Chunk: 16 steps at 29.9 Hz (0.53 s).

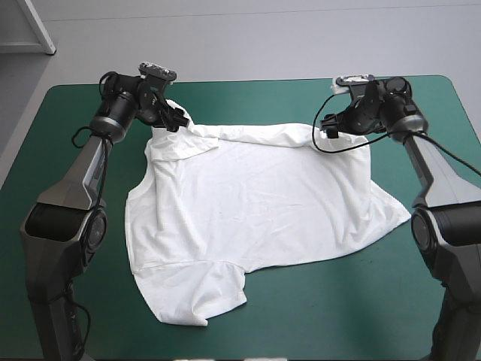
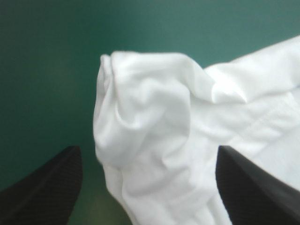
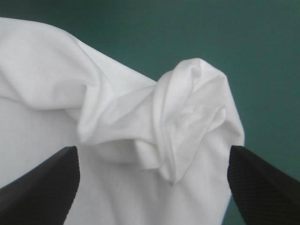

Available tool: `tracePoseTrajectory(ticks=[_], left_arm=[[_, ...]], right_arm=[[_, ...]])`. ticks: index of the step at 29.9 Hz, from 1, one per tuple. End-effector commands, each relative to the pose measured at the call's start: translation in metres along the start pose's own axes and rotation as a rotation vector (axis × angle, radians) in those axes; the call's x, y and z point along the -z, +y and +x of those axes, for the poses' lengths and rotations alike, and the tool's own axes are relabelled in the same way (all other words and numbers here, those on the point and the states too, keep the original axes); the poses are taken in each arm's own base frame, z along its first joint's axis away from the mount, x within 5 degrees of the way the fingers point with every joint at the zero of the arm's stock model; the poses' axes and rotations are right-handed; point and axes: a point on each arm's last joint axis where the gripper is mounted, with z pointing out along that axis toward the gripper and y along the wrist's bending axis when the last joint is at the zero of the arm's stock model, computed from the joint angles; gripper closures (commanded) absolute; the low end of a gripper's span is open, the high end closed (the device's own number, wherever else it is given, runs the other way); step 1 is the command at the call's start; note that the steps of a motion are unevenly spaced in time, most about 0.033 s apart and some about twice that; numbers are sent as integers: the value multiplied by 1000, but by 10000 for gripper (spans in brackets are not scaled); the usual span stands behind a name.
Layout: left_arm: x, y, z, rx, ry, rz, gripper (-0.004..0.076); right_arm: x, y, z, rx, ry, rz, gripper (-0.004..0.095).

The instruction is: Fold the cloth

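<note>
Both my arms reach forward along the sides of the T-shirt [image 1: 255, 203], elbows low and wrists turned inward, so that each gripper comes at one far corner of it. My left gripper [image 1: 178, 119] is at the T-shirt's far left corner and my right gripper [image 1: 325, 129] at its far right corner, well apart from each other with the T-shirt's far hem running between them. The T-shirt lies spread mostly flat and white on the teal-green cover [image 1: 68, 113]. A strip is turned over along its far hem, and one short sleeve points away from my grippers at the opposite left corner. In the left wrist view my black fingers [image 2: 42, 187] stand wide apart. A rumpled hump of the T-shirt's corner rises between them, with bare cover beside one finger and cloth running up to the other. I cannot tell whether that finger touches it. In the right wrist view my fingers [image 3: 267, 187] are just as wide, and a twisted knot of the far right corner sits between them, ahead of the bases. Neither pair of jaws grips anything; the cloth is only framed by them.
</note>
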Motion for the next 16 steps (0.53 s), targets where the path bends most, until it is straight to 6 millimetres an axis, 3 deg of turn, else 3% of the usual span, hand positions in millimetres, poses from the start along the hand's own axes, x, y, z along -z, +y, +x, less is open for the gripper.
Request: tracePoseTrajectory(ticks=[1, 4, 9, 13, 16], left_arm=[[81, 9, -12, 25, -50, -19, 125], [108, 11, -8, 52, -20, -17, 125], [156, 12, 6, 67, -73, -27, 125], [188, 19, 42, 120, -45, -36, 125], [204, 23, 79, 175, -1, -48, 125]], right_arm=[[99, 1, -10, 5, -177, 0, 98], [141, 2, 2, 11, -169, 3, 152], [193, 4, 29, 16, -140, 8, 215], [224, 5, 51, 15, -183, 3, 218], [235, 5, 64, 16, -213, 7, 218]])
